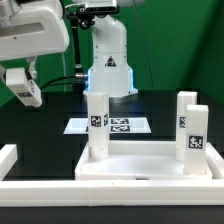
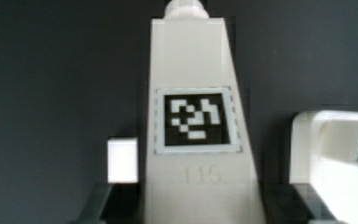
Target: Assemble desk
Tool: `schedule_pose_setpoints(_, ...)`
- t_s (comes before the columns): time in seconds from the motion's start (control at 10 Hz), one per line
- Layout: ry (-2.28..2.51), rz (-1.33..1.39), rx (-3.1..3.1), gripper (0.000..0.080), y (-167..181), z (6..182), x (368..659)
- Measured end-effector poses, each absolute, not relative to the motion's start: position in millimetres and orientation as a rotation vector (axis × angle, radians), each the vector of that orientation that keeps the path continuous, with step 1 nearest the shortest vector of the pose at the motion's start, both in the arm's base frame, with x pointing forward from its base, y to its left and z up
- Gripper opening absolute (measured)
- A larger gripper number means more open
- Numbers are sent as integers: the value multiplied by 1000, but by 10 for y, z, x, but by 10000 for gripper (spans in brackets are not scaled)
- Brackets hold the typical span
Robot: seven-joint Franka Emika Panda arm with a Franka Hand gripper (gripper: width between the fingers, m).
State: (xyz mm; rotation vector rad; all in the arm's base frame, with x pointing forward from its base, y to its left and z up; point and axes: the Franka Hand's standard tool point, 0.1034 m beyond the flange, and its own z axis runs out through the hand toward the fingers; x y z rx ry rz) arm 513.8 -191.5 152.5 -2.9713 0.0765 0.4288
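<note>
The white desk top [image 1: 150,165], a tray with a raised rim, lies on the black table at the front. Three white legs with tags stand on it: one at the exterior view's left [image 1: 97,125], two at the right [image 1: 190,125]. My gripper [image 1: 22,80] hangs high at the exterior view's left, clear of the desk top. In the wrist view it [image 2: 194,208] is shut on a fourth white leg [image 2: 194,90], whose square tag faces the camera. Dark fingers [image 2: 115,200] press both sides of this leg.
The marker board [image 1: 125,127] lies flat behind the desk top. White border rails run along the front [image 1: 110,192] and the exterior view's left [image 1: 8,160]. The arm's base [image 1: 108,60] stands at the back. Another white tagged part [image 2: 345,140] shows beside the held leg.
</note>
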Motion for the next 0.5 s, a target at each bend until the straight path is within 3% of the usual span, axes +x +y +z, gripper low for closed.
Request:
schedule_pose_setpoints(0.2,108,185,-3051,291,-1899,1418,5194)
schedule_pose_setpoints(0.3,107,143,-3056,291,-1743,1457,5264)
schedule_pose_setpoints(0.5,118,-105,-3083,291,-1661,1784,5713)
